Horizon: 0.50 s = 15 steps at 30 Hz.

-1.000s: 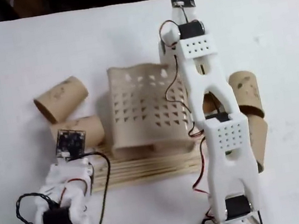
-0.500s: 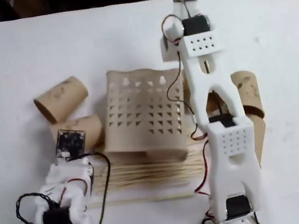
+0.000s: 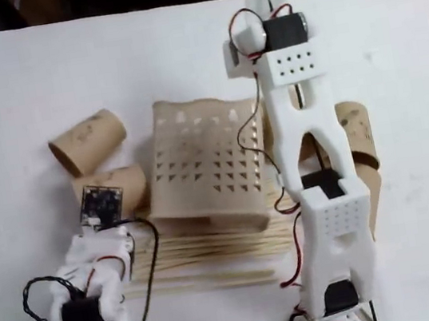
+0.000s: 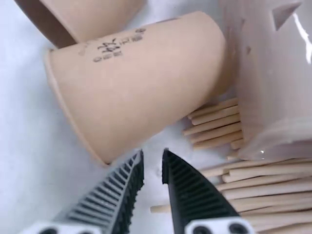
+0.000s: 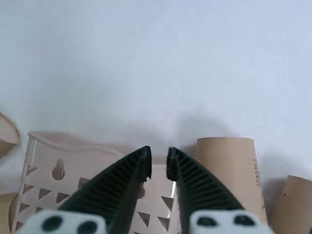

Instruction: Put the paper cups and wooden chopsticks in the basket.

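- No cup or stick is visibly in the beige perforated plastic basket [image 3: 199,163]. It sits mid-way across the white table [image 3: 24,76] and looks tipped, with a holed wall facing up and its near edge resting on the bundle of pale wooden chopsticks [image 3: 212,251]
- The chopsticks lie flat in a row between the basket and the arm bases, partly pinned under that edge. We judge the basket needs righting or shifting before they come free
- The brown paper cups are all on their sides. One cup [image 3: 88,140] lies apart to the basket's left and a second cup [image 3: 117,187] lies just beside its left wall. A third cup [image 3: 355,130] and a fourth cup [image 3: 373,185] lie on the right, partly hidden by the right arm
- Right gripper [image 5: 157,155]: the arm is stretched out along the basket's right side, with the tips at its wavy far rim. The jaws are all but pressed together, with only a sliver between them. Nothing is visibly pinched, and we can't tell if they touch the rim. We read this as lining up on the basket, not carrying it
- Left gripper [image 4: 152,158]: it sits low at near-left, tips just short of the second cup and over the chopstick ends. The jaws are nearly together, leaving a narrow slit, and hold nothing. They'd need to spread wide to take that cup
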Each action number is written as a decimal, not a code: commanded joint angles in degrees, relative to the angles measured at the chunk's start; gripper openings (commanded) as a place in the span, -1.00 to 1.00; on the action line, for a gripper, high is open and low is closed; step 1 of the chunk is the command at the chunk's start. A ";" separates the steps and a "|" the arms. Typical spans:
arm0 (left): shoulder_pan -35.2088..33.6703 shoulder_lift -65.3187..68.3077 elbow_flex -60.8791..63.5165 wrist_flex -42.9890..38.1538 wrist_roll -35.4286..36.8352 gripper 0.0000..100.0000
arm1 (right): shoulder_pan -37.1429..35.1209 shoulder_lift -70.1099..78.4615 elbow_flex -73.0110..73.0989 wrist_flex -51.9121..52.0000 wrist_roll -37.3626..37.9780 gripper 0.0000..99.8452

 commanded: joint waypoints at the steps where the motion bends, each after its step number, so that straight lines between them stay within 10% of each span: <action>1: 0.57 -0.66 -0.18 0.18 0.53 -0.82 | -0.57 0.75 -1.32 1.36 0.88 -0.55; 15: 0.57 -0.66 -0.18 0.18 0.53 -0.82 | -4.44 -17.19 14.42 5.49 17.93 -0.63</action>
